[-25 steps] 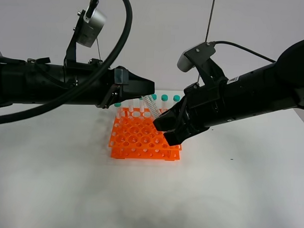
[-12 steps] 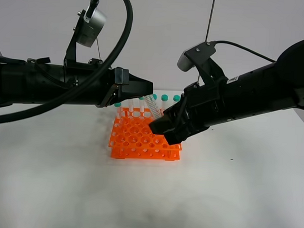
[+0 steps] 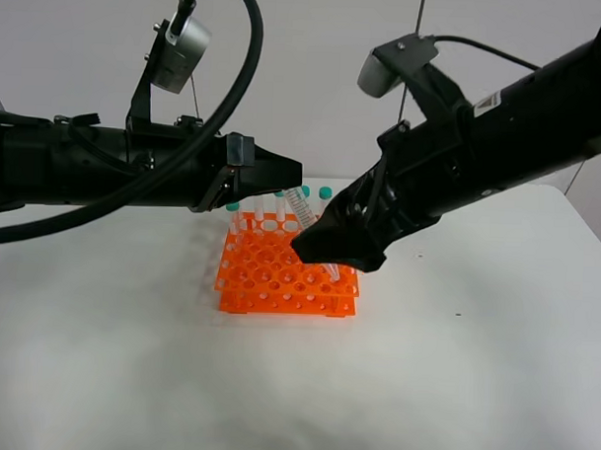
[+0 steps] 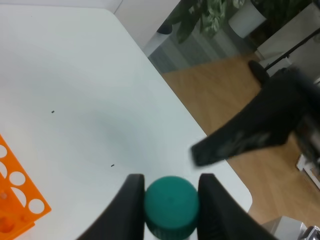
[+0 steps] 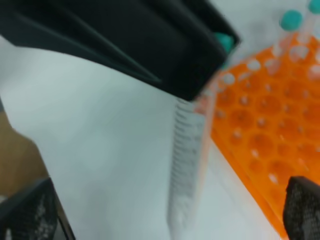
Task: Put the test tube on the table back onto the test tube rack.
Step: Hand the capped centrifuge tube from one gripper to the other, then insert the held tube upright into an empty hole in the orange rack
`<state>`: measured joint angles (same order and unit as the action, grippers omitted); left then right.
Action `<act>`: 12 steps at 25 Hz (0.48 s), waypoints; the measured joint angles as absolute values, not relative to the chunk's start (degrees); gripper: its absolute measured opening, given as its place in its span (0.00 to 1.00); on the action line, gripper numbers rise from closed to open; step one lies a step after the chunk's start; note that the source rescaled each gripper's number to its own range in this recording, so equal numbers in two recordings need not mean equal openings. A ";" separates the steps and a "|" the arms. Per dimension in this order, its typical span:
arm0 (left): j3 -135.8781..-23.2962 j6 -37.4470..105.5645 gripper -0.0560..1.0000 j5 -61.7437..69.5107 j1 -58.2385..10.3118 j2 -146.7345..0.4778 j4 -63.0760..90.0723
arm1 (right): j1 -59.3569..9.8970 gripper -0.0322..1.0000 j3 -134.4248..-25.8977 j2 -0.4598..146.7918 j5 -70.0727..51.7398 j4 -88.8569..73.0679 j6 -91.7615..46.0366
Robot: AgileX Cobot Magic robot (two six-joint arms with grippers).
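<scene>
The test tube (image 3: 305,211) hangs tilted over the orange test tube rack (image 3: 269,273), its pointed tip low near the rack's right side. My left gripper (image 3: 294,177) is shut on its teal cap (image 4: 171,204), which sits squeezed between the two fingers (image 4: 132,206). My right gripper (image 3: 335,252) stands open around the tube's lower end without gripping it. In the right wrist view the clear graduated test tube (image 5: 187,170) runs free between the wide-apart fingers (image 5: 301,206), coming out from under the black left gripper (image 5: 125,35), with the test tube rack (image 5: 260,125) beside it.
Several other teal-capped tubes (image 3: 324,194) stand in the rack's back row. The white table (image 3: 453,369) spreads around the rack. The right arm (image 4: 260,130) shows dark in the left wrist view, in front of the table edge and wooden floor.
My right gripper has opened and let go of the tube, and its arm has risen. The left gripper has closed fully on the cap and stays put, holding the tube.
</scene>
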<state>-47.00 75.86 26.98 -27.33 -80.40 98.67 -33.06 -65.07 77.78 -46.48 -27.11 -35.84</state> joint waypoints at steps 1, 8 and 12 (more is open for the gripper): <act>-47.00 75.86 0.06 26.98 -27.33 -80.40 98.67 | -33.06 0.99 -66.62 77.78 -48.35 -23.25 -32.28; -47.00 75.86 0.06 26.98 -27.33 -80.40 98.67 | -28.13 0.99 -72.46 77.78 -54.71 -10.75 -20.25; -47.00 75.86 0.06 26.98 -27.33 -80.40 98.67 | -18.84 0.99 -72.46 78.40 -55.27 -9.83 -15.46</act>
<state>-47.00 75.86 26.98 -27.33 -80.40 98.67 -18.84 -72.46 78.40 -55.27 -9.83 -15.46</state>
